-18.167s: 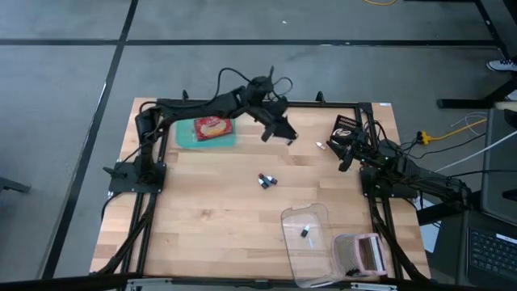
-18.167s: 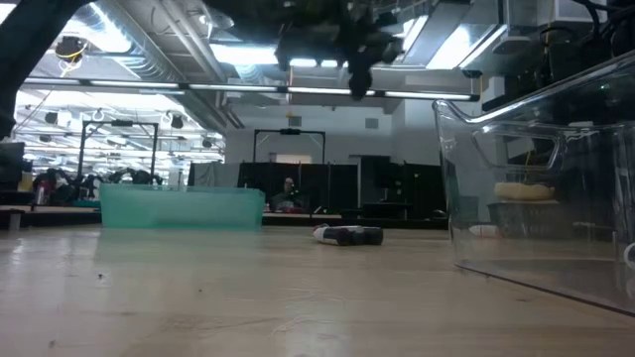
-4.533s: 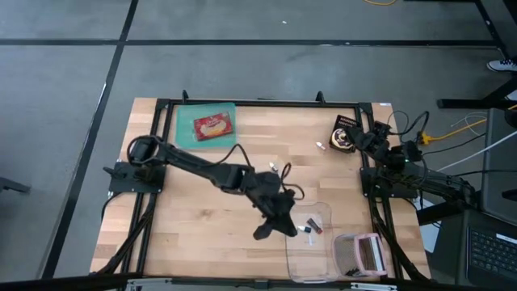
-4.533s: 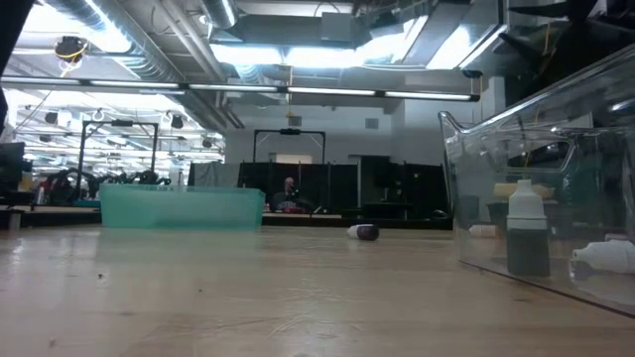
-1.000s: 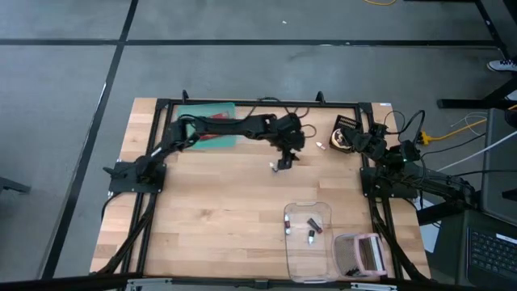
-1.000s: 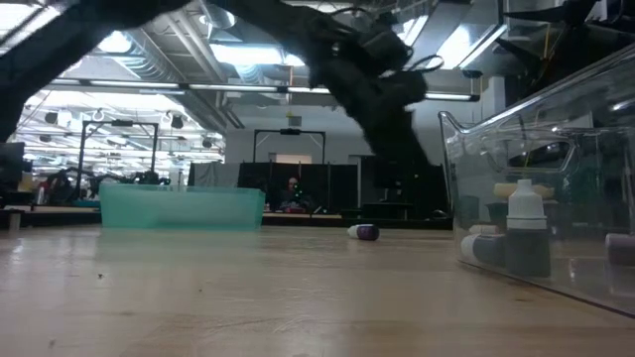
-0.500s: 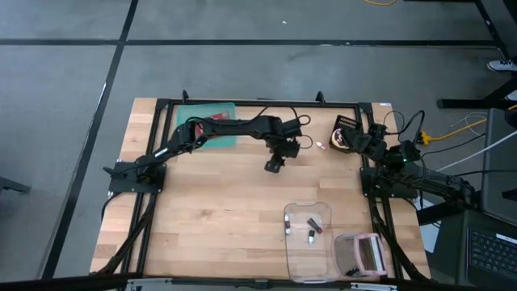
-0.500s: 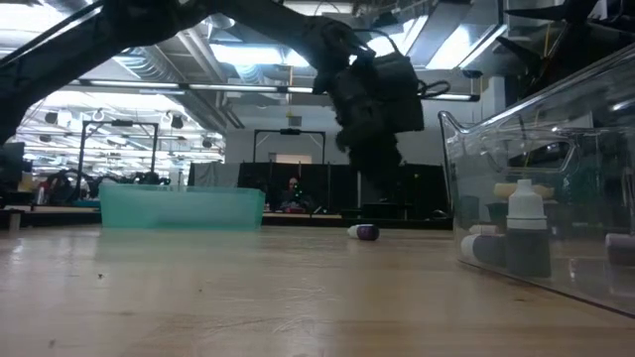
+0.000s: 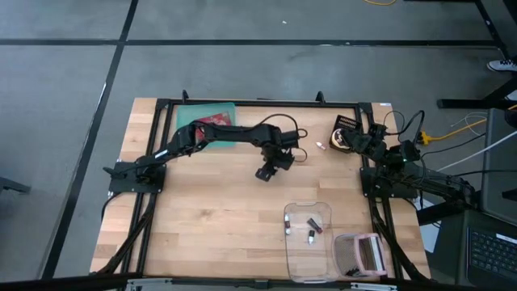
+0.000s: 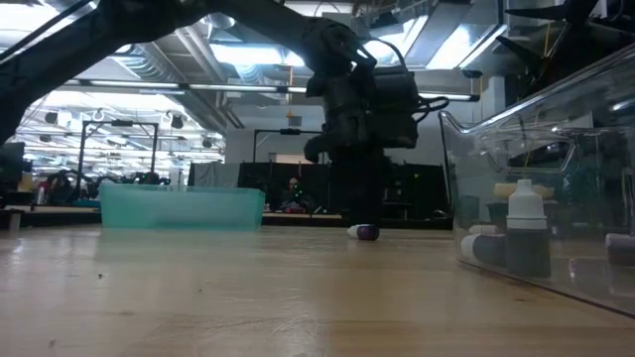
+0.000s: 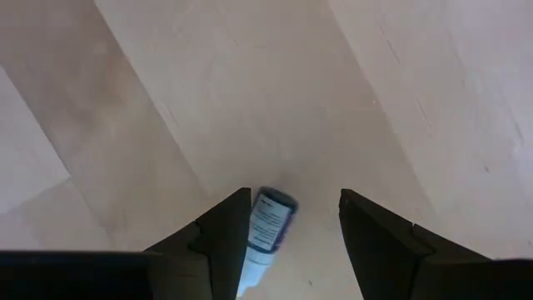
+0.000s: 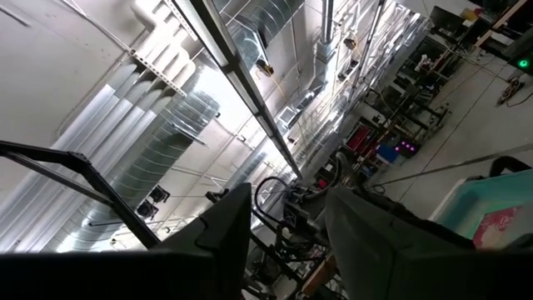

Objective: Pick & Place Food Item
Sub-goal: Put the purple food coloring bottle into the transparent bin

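A teal tray [image 9: 187, 120] holding a red packet [image 9: 218, 120] is sitting at the table's far left. The left gripper [image 9: 264, 172] is pointing down mid-table, jaws parted around a small vial [image 11: 265, 227] lying on the wood. The right gripper [image 9: 354, 142] is resting at the right edge, tilted upward, fingers apart, holding nothing.

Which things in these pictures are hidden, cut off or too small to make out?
- Small bottle: in the high view the left gripper covers it; in the left wrist view the picture's edge cuts off one end.
- Items in the clear bin: too small in the high view to tell their kind.
- Teal tray: the left arm covers part of it and of the red packet.
- Right gripper: points at the ceiling and shows little of the table.
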`<state>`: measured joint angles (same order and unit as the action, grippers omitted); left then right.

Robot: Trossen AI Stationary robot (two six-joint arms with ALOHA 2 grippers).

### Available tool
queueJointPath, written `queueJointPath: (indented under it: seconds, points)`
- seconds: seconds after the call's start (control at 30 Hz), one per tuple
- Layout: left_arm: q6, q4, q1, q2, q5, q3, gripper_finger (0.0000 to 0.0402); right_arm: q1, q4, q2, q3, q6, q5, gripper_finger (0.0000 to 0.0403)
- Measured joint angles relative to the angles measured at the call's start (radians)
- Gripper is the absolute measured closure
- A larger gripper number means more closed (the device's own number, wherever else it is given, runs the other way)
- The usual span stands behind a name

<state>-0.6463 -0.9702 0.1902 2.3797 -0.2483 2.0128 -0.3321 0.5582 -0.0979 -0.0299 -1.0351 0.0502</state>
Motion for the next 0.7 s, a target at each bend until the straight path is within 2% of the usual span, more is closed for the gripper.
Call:
queueJointPath:
  seconds: [0.13, 0.3, 0.53, 0.6, 0.7]
  points:
    - [0.001, 0.041, -0.006, 0.000, 0.034, -0.031, 0.0222, 0.000, -0.002, 0.000, 0.000, 0.003, 0.000, 0.0247]
    - [0.043, 0.082, 0.001, -0.006, 0.028, -0.087, 0.0233, 0.000, -0.002, 0.000, 0.000, 0.003, 0.000, 0.0247]
    - [0.110, 0.113, 0.002, -0.009, 0.029, -0.116, 0.0299, 0.000, -0.013, 0.000, 0.000, 0.003, 0.000, 0.0247]
    - [0.180, 0.129, 0.007, -0.008, 0.009, -0.118, 0.0324, 0.000, -0.024, 0.000, 0.000, 0.004, -0.003, 0.0247]
    - [0.357, 0.165, 0.029, -0.005, -0.073, -0.110, 0.0354, 0.000, -0.031, 0.000, 0.000, 0.004, -0.005, 0.0247]
